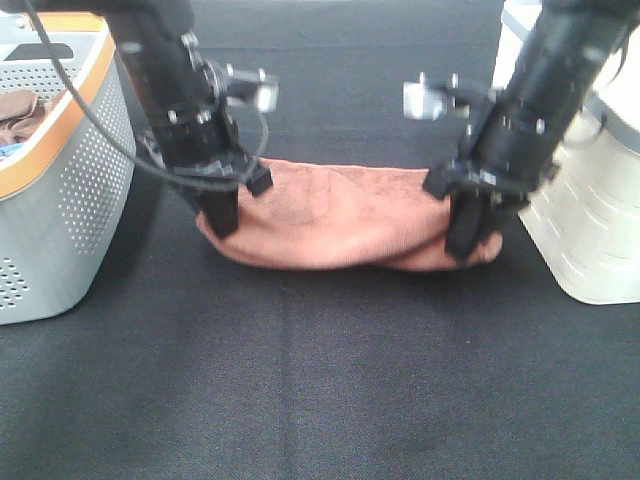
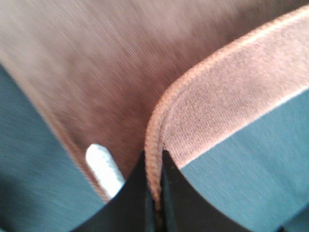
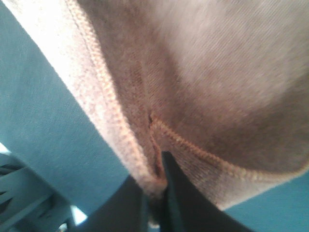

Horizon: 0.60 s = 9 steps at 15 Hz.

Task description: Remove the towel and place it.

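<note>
Grippers (image 1: 222, 215) (image 1: 468, 232) pinch towel (image 1: 340, 215) edges—

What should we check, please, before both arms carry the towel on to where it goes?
1. Left gripper shut on the towel hem: ok, the stitched edge sits pinched between its fingers.
2. Right gripper shut on the towel: ok, a hemmed fold is clamped.
3. Towel clear of the black table cloth: not ok, its middle sags onto it.
4. White tag free of the left gripper's fingers: ok, it lies beside them.
5. Grey basket out of the left arm's way: cannot tell, it stands close.
6. Placement spot: cannot tell.
</note>
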Available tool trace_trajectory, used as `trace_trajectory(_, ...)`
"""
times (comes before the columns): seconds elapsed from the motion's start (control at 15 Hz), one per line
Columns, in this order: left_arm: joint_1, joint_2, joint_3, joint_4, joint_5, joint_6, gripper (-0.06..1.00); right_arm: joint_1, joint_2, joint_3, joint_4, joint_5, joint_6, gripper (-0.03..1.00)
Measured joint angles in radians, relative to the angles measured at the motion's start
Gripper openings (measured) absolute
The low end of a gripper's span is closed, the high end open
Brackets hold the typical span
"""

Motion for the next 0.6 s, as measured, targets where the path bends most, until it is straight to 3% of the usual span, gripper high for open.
trace_trajectory(0.2,-0.023,0.000,0.071,0.000,0.001,-0.001,0.00,0.000,0.000,0.058,0.033,-0.023,0.001,0.28)
trace_trajectory(0.33,-0.042,-0.001,0.088,-0.002,0.002,-0.010,0.18,0.000,0.000,0.064,0.065,0.007,0.004,0.54)
trace_trajectory(0.47,-0.064,-0.002,0.090,-0.004,0.003,-0.043,0.42,0.001,0.000,0.064,0.083,0.069,0.004,0.61)
trace_trajectory(0.53,-0.074,-0.006,0.090,-0.005,0.003,-0.051,0.50,0.001,0.000,0.064,0.090,0.085,0.004,0.61)
trace_trajectory(0.6,-0.074,-0.006,0.090,-0.005,0.003,-0.051,0.50,0.001,0.000,0.064,0.090,0.085,0.004,0.61)
